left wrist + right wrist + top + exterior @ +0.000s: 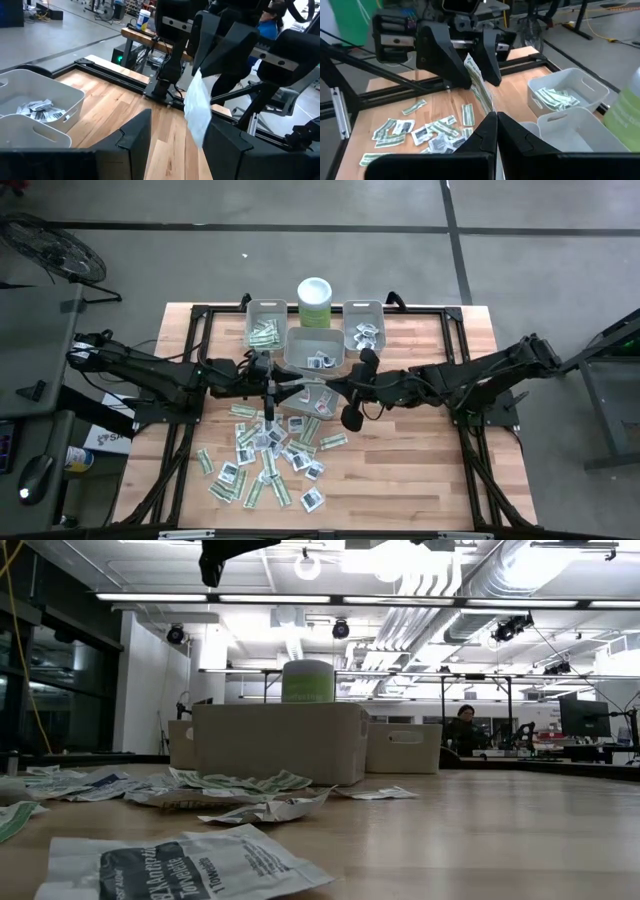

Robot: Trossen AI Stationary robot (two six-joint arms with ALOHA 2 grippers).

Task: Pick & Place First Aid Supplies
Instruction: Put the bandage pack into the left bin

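**Packet pinched by right gripper between both arms, above the table**

Right gripper (322, 383) clenched on one white packet (197, 111), fingers pressed together on its edge in the right wrist view; the packet hangs in the air just in front of the middle grey bin (315, 347), clear of the tabletop; left gripper (285, 390) faces it from the other side, jaws parted with the packet's other end between them; cannot tell whether its fingers (447, 57) touch the paper; both grippers meet just in front of the middle bin, over the front grey bin.

Loose first aid packets (265, 465), green-white strips and white squares with dark print, lie scattered on the table in front of the middle bin, toward the left arm's side; green strips sit in the left bin (264, 325); white squares in the right bin (364, 328); a couple of squares in the middle bin; pale green canister (316, 302) with white lid stands behind the middle bin, between the left and right bins.
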